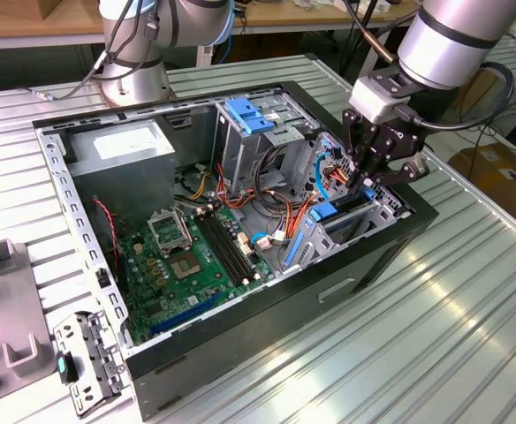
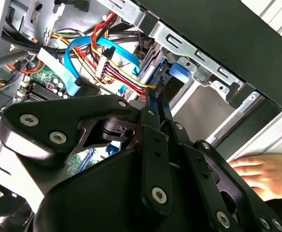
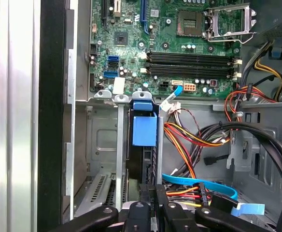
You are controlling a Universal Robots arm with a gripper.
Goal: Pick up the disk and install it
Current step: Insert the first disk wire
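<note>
In the exterior view, the gripper [image 1: 370,181] is seen lowered into the open computer case [image 1: 81,212], at the case's end toward the exterior view's right. The disk [image 1: 339,215] stands on edge in the drive bay directly below the gripper, its blue carrier showing between the bay's metal walls. The fingers appear drawn close together over the disk's upper edge; whether the disk is pinched cannot be told from here. The case lies on a ribbed metal table [image 1: 435,344], with the motherboard [image 1: 196,256] exposed in its middle and a grey power supply [image 1: 121,146] at its far corner. A second arm's base [image 1: 134,71] is mounted beyond the case, and wooden benches are seen behind it.

In the second wrist view, the gripper [image 2: 156,99] is seen from behind its linkage, the two slim fingers [image 2: 153,104] nearly touching. Just past the tips, the disk [image 2: 177,72] is seated in the bay by the case's black side wall. A person's hand [image 2: 261,174] rests on the table outside the case.

In the first wrist view, the disk [image 3: 144,130] is seen upright in its slot beside the case's side wall, just beyond the gripper [image 3: 153,191], whose fingers are held narrowly together at the disk's near edge. A bundle of coloured cables [image 3: 194,140] lies beside the bay.
</note>
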